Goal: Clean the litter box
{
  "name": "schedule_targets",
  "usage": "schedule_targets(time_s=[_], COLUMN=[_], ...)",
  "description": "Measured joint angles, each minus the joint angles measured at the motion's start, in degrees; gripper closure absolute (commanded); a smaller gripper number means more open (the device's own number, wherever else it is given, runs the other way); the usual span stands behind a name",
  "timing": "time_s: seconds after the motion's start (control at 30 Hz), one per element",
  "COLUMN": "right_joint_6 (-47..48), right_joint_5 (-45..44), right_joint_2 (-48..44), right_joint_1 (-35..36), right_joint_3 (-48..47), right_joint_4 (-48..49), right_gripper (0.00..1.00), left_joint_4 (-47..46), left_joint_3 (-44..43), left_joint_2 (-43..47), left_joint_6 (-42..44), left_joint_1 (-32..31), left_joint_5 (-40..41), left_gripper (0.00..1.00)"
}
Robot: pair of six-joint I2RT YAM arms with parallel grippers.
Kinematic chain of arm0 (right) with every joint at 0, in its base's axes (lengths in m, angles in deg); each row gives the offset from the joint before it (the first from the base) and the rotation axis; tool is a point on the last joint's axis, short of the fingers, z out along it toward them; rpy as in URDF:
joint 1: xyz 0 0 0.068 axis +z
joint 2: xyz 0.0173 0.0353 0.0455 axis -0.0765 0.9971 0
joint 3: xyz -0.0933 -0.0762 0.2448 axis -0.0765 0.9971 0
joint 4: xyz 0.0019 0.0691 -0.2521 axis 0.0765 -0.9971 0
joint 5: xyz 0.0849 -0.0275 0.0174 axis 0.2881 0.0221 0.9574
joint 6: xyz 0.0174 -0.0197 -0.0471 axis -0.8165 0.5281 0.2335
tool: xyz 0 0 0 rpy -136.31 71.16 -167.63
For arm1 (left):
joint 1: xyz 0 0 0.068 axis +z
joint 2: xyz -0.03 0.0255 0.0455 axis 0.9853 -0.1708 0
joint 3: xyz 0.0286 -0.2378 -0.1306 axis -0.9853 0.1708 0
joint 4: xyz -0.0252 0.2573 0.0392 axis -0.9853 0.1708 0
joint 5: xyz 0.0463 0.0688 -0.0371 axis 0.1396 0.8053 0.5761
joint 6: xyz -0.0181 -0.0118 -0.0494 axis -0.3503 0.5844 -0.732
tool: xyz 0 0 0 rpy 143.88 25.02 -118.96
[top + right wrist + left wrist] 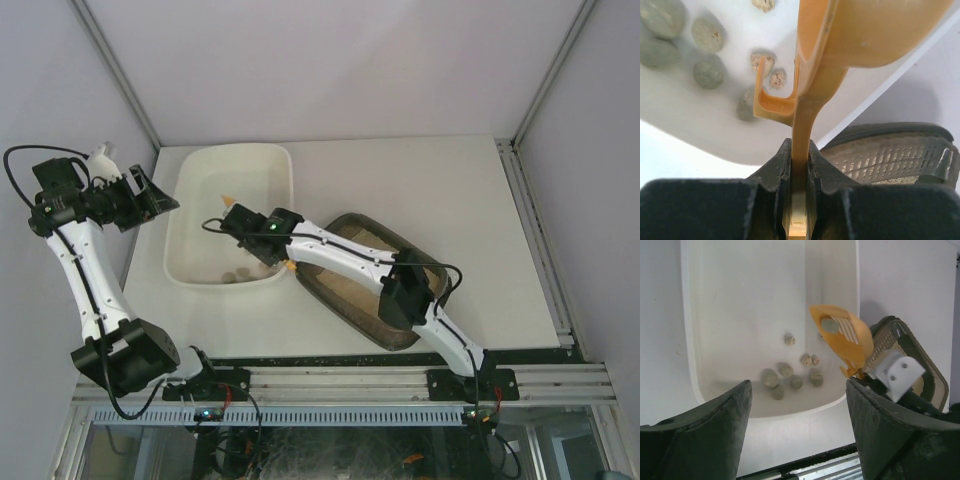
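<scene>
1. At the far left, the left gripper [155, 197] hangs raised beside the white tub [230, 180], jaws wide and holding nothing. It is judged best kept there, clear of the tipping.
2. In the tub's near end lies a scatter of grey clumps [785, 375], which suggests the job is partly done.
3. Above the tub's near right corner, the orange slotted scoop [842, 337] is turned on its edge. A round grey lump appears to sit against its slots.
4. The right gripper [800, 160] is clamped narrow on the scoop's thin handle. The step in hand looks like emptying the scoop. To do it well, the wrist should roll further while the scoop's mouth stays inside the tub's rim, so the lump drops among the others. A gentle roll suits such a slim grip, as a hard shake could twist the handle loose.
5. To the right and nearer, the litter box [345, 312] sits angled on the surface [470, 220], just beside the tub, with sandy litter inside.
</scene>
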Motion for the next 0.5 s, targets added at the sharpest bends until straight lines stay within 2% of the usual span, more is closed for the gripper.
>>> schedule_targets(time_s=[0.13,0.37,0.5], right_joint_6=[0.0,-0.3,-0.9], right_joint_5=[2.2,8.0,8.8], right_joint_2=[-4.5,-18.7,-17.0], right_joint_1=[-0.5,-2.4,-4.7], right_joint_3=[1.1,8.6,2.3], right_joint_4=[2.9,5.3,4.5], right_gripper=[1.00,1.00,1.00], left_joint_4=[0.0,0.3,0.6], left_joint_3=[0.0,0.0,0.0], left_joint_2=[0.0,-0.2,-0.5], left_joint_6=[0.0,0.1,0.2], left_joint_1=[0.0,0.0,0.0], left_joint_5=[0.0,-2.1,-3.3], left_gripper=[0.19,0.19,0.19])
